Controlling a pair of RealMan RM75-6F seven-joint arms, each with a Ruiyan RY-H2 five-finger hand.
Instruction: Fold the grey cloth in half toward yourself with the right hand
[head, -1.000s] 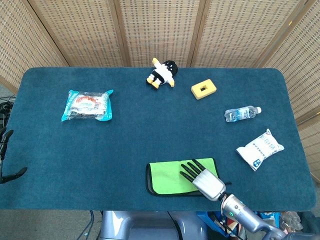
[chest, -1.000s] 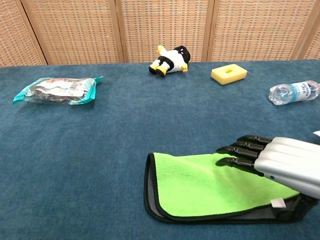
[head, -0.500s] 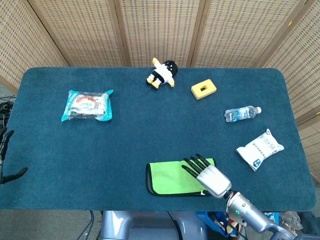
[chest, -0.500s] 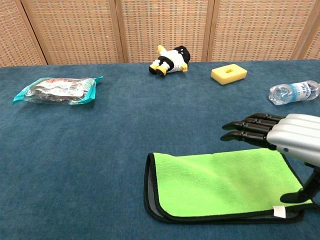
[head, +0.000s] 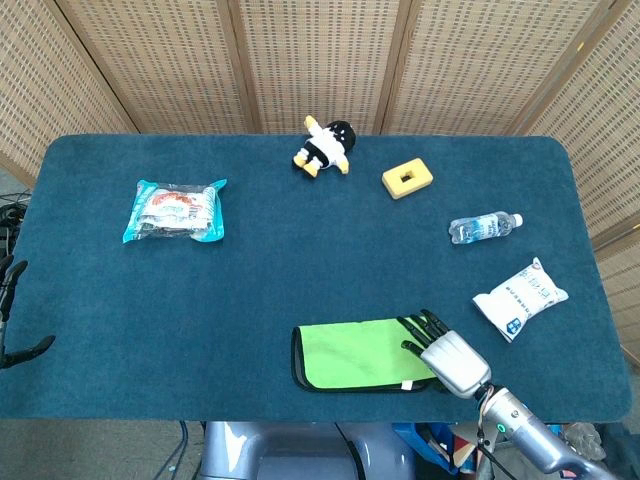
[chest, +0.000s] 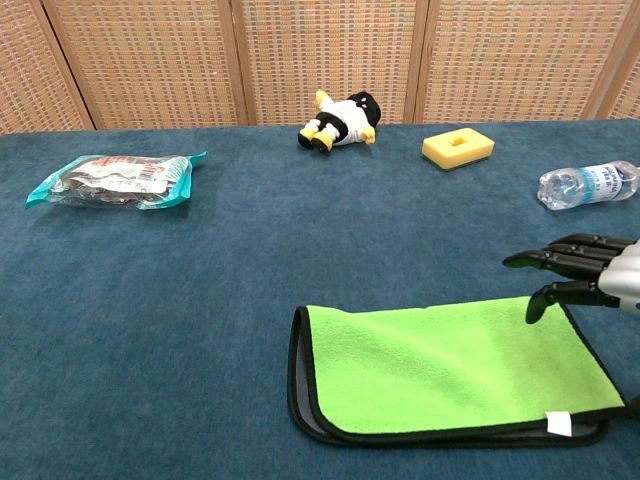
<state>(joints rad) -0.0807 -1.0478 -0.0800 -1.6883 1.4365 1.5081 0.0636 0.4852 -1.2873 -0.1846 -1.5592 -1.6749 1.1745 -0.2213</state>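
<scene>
The cloth (head: 360, 354) (chest: 440, 365) lies folded near the table's front edge. Its green side faces up, and a grey layer with black trim shows along its left and near edges. A small white tag sits at its near right corner. My right hand (head: 447, 353) (chest: 585, 270) hovers over the cloth's right end, lifted off it, fingers stretched out and apart, holding nothing. My left hand (head: 12, 310) shows only as dark fingers past the table's left edge, too little to tell its state.
A snack pack (head: 176, 211) lies at the left. A penguin plush (head: 325, 146) and a yellow sponge (head: 406, 178) sit at the back. A water bottle (head: 484, 227) and a white packet (head: 519, 297) lie right of my right hand.
My right hand lifted off the green cloth and drew back to the right, off the cloth's middle to its right end. The cloth stayed folded and flat.
</scene>
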